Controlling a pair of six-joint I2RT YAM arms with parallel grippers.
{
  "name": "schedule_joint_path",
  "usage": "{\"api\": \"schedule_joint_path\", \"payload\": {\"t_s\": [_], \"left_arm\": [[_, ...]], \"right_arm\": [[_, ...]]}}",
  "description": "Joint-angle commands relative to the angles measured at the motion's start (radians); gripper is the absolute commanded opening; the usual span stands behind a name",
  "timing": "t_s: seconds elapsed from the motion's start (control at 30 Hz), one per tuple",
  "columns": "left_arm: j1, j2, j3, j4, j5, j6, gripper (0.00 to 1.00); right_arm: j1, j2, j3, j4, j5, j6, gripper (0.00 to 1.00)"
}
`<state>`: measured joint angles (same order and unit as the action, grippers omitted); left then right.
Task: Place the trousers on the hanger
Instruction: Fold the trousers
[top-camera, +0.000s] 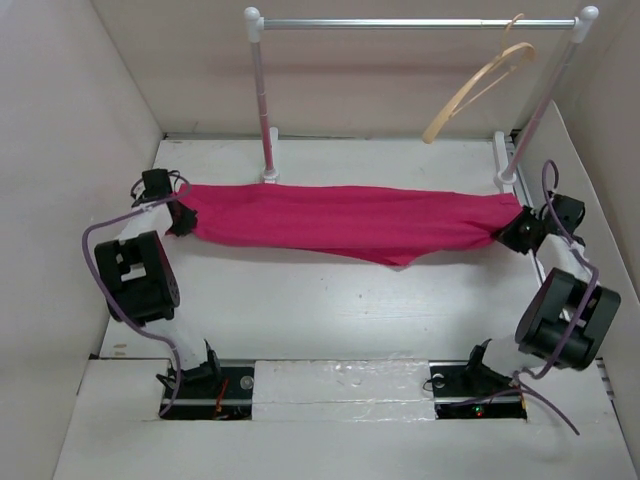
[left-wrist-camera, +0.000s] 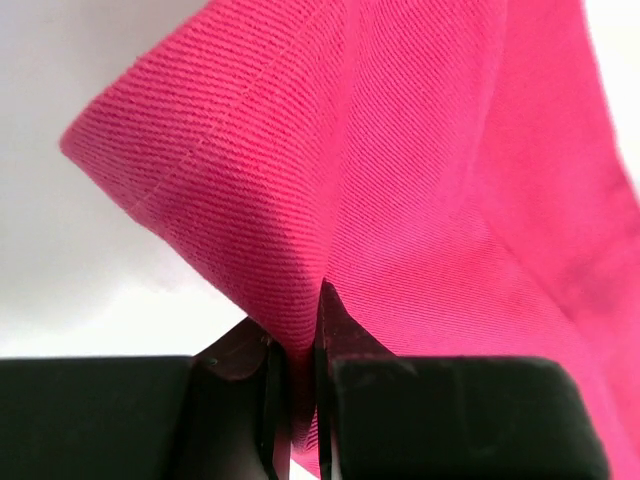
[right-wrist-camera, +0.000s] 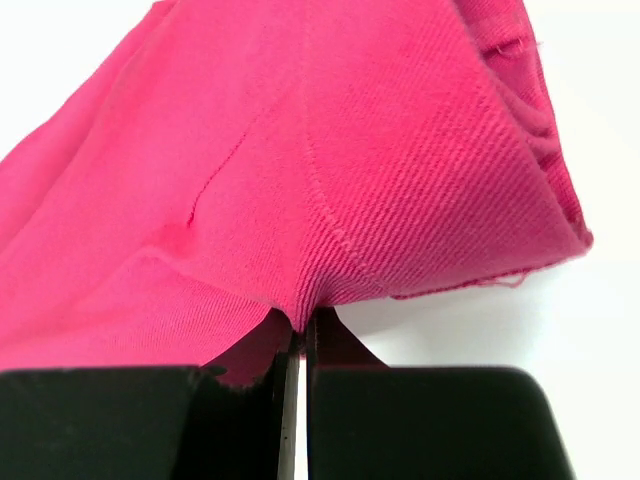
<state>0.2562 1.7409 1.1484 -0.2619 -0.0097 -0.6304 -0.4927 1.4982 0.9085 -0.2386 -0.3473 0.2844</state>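
The magenta-pink trousers (top-camera: 350, 222) stretch as a long band between my two grippers, held a little above the table. My left gripper (top-camera: 183, 215) is shut on their left end; in the left wrist view the cloth (left-wrist-camera: 400, 180) is pinched between the jaws. My right gripper (top-camera: 518, 230) is shut on their right end, and the cloth (right-wrist-camera: 330, 180) fills the right wrist view. The pale wooden hanger (top-camera: 478, 88) hangs tilted by its hook from the right part of the rail, behind and above the trousers.
The white-and-silver clothes rail (top-camera: 415, 23) stands at the back on two uprights with bases on the table (top-camera: 330, 320). White walls enclose the left, right and rear sides.
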Motion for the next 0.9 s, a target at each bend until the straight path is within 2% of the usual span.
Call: {"api": "schedule_joint_path", "payload": {"t_s": [0.0,0.1,0.23,0.27,0.3,0.33,0.37,0.43,0.47,0.5,0.53,0.57,0.67,0.7,0.77,0.8,0.83,0.87], "left_arm": [[0.077,-0.183,-0.048,-0.058,-0.151,0.028,0.0],[0.077,-0.231,-0.052,-0.115,-0.167,0.028,0.0],[0.046,-0.287,-0.059,-0.151,-0.205,0.018,0.0],[0.046,-0.29,-0.059,-0.151,-0.208,0.021,0.0],[0.046,-0.287,-0.061,-0.158,-0.205,0.021,0.06],[0.037,-0.284,-0.065,-0.16,-0.193,0.024,0.2],[0.037,-0.278,-0.07,-0.163,-0.184,0.031,0.55],[0.037,-0.285,-0.088,-0.168,-0.196,0.032,0.79],[0.037,-0.309,-0.098,-0.165,-0.2,0.032,0.91],[0.037,-0.346,-0.111,-0.163,-0.225,0.02,0.94],[0.037,-0.362,-0.111,-0.163,-0.225,0.02,0.94],[0.037,-0.375,-0.111,-0.168,-0.236,0.015,0.94],[0.037,-0.408,-0.113,-0.168,-0.268,0.015,0.91],[0.037,-0.409,-0.121,-0.159,-0.26,0.021,0.91],[0.037,-0.377,-0.112,-0.145,-0.233,0.041,0.82],[0.037,-0.37,-0.084,-0.145,-0.219,0.049,0.77],[0.022,-0.353,-0.07,-0.136,-0.216,0.055,0.7],[0.021,-0.34,-0.059,-0.114,-0.213,0.09,0.64]], "right_arm": [[-0.16,-0.172,-0.115,-0.062,0.062,-0.085,0.0],[-0.2,-0.266,-0.19,-0.105,0.054,-0.103,0.0],[-0.314,-0.389,-0.273,-0.127,0.082,-0.137,0.01],[-0.314,-0.391,-0.284,-0.081,0.067,-0.145,0.13],[-0.314,-0.357,-0.266,-0.085,0.053,-0.152,0.41],[-0.314,-0.336,-0.241,-0.126,0.007,-0.159,0.55],[-0.288,-0.314,-0.223,-0.125,-0.021,-0.171,0.62],[-0.264,-0.305,-0.157,-0.177,-0.053,-0.188,0.69],[-0.232,-0.323,-0.145,-0.188,-0.067,-0.2,0.69],[-0.146,-0.387,-0.091,-0.236,-0.032,-0.203,0.68],[-0.145,-0.388,-0.091,-0.237,-0.032,-0.199,0.68],[-0.056,-0.412,-0.085,-0.237,-0.018,-0.191,0.68],[0.064,-0.496,-0.094,-0.18,-0.047,-0.182,0.63],[0.15,-0.501,-0.098,-0.162,-0.099,-0.186,0.53],[0.248,-0.51,-0.092,-0.166,-0.124,-0.223,0.37],[0.36,-0.516,-0.094,-0.171,-0.099,-0.24,0.19],[0.412,-0.518,-0.091,-0.213,-0.069,-0.27,0.02],[0.463,-0.527,-0.097,-0.225,-0.046,-0.271,0.0]]}}
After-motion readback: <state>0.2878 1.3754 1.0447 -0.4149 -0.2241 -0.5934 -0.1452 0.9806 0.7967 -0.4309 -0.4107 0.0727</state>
